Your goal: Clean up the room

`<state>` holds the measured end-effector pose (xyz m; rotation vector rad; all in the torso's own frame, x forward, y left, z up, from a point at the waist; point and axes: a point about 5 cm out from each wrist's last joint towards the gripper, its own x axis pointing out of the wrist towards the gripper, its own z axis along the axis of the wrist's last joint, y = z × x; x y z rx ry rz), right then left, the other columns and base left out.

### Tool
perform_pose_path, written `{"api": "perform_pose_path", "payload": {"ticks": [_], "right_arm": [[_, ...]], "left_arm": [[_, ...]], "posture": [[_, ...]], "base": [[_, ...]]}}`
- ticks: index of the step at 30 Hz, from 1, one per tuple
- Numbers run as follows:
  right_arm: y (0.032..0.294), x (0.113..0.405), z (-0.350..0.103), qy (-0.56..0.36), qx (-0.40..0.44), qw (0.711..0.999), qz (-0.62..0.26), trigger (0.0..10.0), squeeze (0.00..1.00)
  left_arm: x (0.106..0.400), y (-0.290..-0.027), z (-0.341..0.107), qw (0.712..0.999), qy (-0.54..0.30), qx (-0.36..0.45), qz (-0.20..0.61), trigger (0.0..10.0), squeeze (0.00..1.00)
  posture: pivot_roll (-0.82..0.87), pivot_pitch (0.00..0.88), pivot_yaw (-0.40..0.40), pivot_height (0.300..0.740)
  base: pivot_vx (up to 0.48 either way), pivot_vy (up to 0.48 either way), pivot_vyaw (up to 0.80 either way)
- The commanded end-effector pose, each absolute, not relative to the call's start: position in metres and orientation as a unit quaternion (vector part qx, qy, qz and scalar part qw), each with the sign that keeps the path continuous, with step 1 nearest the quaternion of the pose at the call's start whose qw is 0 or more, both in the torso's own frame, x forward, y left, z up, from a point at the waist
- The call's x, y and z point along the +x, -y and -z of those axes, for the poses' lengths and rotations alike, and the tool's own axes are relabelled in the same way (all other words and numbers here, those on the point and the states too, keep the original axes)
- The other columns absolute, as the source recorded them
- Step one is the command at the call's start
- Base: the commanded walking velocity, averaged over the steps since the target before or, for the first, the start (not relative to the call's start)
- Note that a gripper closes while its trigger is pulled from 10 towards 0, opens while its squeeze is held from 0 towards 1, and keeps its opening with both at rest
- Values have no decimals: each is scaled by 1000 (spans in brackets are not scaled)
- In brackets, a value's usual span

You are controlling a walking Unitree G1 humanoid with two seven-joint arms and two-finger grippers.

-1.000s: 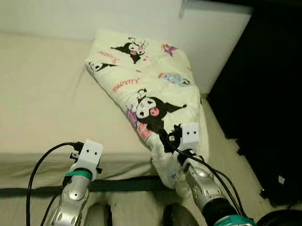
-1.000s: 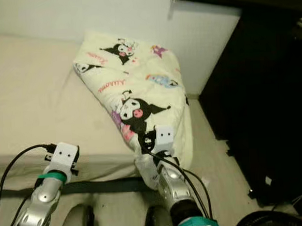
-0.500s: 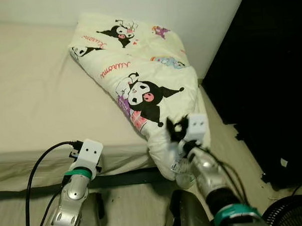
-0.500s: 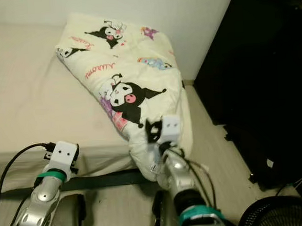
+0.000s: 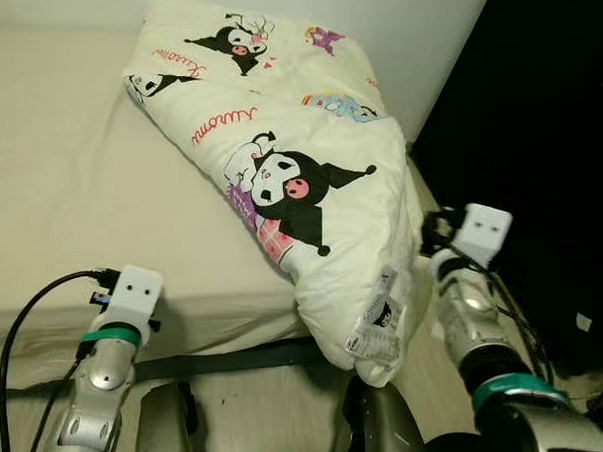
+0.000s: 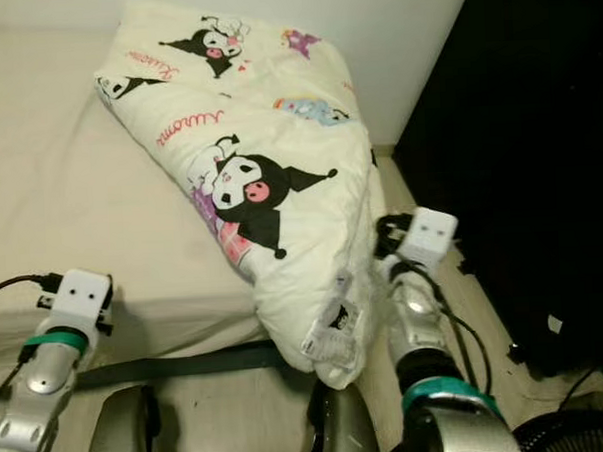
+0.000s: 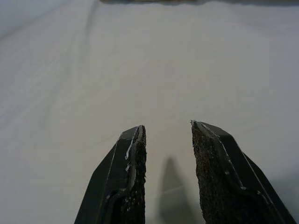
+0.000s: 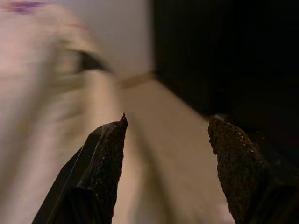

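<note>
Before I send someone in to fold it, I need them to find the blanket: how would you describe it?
On the cream bed, look at the corner by the white wall. The blanket lies bunched there, its lower end drooping over the bed's edge; it is pale yellow, printed with black cartoon characters.

R gripper (image 8: 166,135) fingers spread, blurred quilt (image 8: 42,93) beside, floor (image 8: 173,130) ahead.
</note>
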<state>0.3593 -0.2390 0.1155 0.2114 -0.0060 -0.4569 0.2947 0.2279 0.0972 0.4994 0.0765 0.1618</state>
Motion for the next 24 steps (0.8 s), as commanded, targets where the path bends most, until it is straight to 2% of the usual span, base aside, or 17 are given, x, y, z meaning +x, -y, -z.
{"api": "perform_pose_path", "payload": {"ticks": [1, 2, 4, 6, 7, 8, 10, 11, 14, 15, 16, 18, 20, 21, 22, 23, 24], "right_arm": [[249, 355, -106, -41, 63, 961, 265, 10000, 0], [249, 355, -106, -41, 63, 961, 265, 10000, 0], [236, 359, -102, -71, -6, 971, 227, 10000, 0], [202, 366, -96, -92, -24, 983, 160, 10000, 0], [202, 366, -96, -92, -24, 983, 160, 10000, 0], [177, 369, -95, -100, -33, 988, 116, 10000, 0], [160, 371, -96, -101, -38, 990, 88, 10000, 0], [144, 373, -96, -103, -34, 992, 58, 10000, 0], [129, 373, -96, -105, -25, 994, 28, 10000, 0], [79, 371, -102, -98, 49, 990, -87, 10000, 0], [64, 370, -105, -92, 75, 985, -125, 10000, 0], [57, 369, -107, -87, 90, 981, -146, 10000, 0], [45, 366, -109, -81, 121, 970, -193, 10000, 0], [36, 362, -111, -76, 152, 955, -245, 10000, 0], [36, 362, -111, -76, 152, 955, -245, 10000, 0], [28, 353, -109, -74, 172, 925, -330, 10000, 0], [29, 336, -105, -72, 174, 877, -441, 10000, 0]], "left_arm": [[292, -230, -96, 966, -45, 244, -78, 10000, 0], [292, -230, -96, 966, -45, 244, -78, 10000, 0], [292, -230, -97, 965, -44, 245, -77, 10000, 0], [291, -230, -99, 965, -43, 246, -76, 10000, 0], [291, -230, -99, 965, -43, 246, -76, 10000, 0], [291, -230, -101, 965, -41, 246, -77, 10000, 0], [291, -231, -103, 966, -40, 245, -78, 10000, 0], [292, -232, -105, 966, -37, 244, -81, 10000, 0], [292, -234, -108, 966, -34, 243, -84, 10000, 0], [292, -245, -120, 964, -20, 244, -102, 10000, 0], [291, -250, -124, 963, -16, 245, -109, 10000, 0], [291, -253, -126, 963, -13, 246, -113, 10000, 0], [289, -261, -132, 960, -8, 251, -125, 10000, 0], [287, -270, -138, 957, -3, 257, -137, 10000, 0], [287, -270, -138, 957, -3, 257, -137, 10000, 0], [284, -283, -147, 952, 4, 266, -154, 10000, 0], [280, -297, -159, 944, 14, 282, -170, 10000, 0]], "posture": [[203, 68, -59, 470], [203, 68, -59, 470], [203, 75, -54, 470], [204, 81, -52, 470], [204, 81, -52, 470], [211, 91, -51, 470], [211, 91, -51, 470], [211, 91, -51, 470], [211, 91, -51, 470], [230, 101, -61, 470], [230, 101, -61, 470], [230, 101, -61, 470], [240, 100, -72, 470], [244, 98, -79, 470], [244, 98, -79, 470], [247, 98, -83, 470], [247, 98, -83, 470]], "base": [[0, 0, 0], [0, 0, 0], [0, 0, 0], [0, 0, 0], [0, 0, 0], [0, 0, 0], [0, 0, 0], [0, 0, 0], [0, 0, 0], [0, 0, 0], [0, 0, 0], [0, 0, 0], [0, 0, 0], [0, 0, 0], [0, 0, 0], [0, 0, 0], [0, 0, 0]]}}
